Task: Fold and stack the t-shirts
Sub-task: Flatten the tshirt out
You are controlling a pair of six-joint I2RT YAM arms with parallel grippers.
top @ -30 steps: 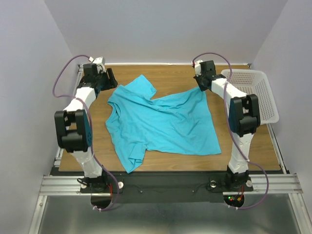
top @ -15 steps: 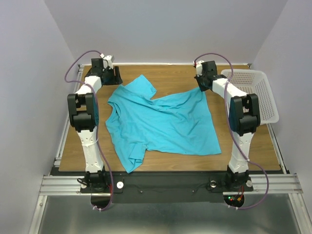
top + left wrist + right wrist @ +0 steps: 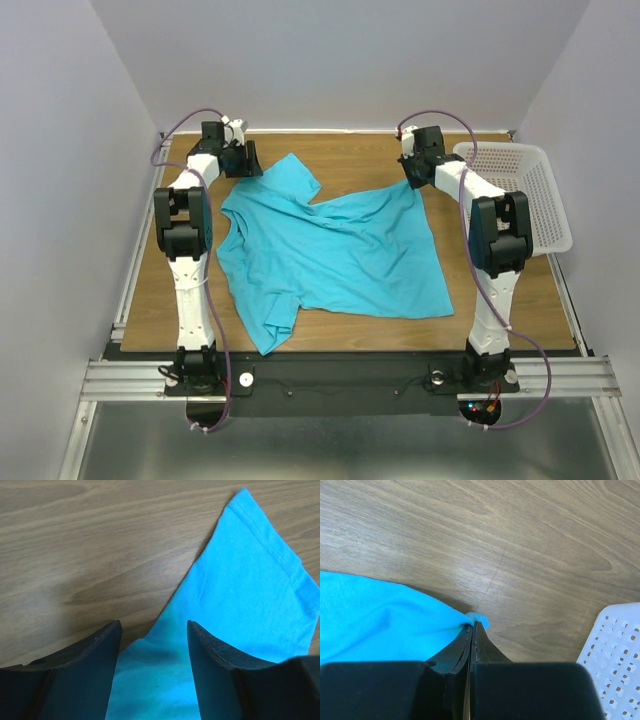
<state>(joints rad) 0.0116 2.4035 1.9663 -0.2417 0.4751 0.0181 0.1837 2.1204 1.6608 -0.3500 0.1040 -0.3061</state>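
Nothing was folded yet: the t-shirt lay rumpled across the surface, right fingers clenched on its far-right corner, left fingers spread over its far-left shoulder, folding and stacking all ahead

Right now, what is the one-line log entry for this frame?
left fingers: open, over t-shirt edge | right fingers: shut on t-shirt corner | t-shirt: unfolded, rumpled
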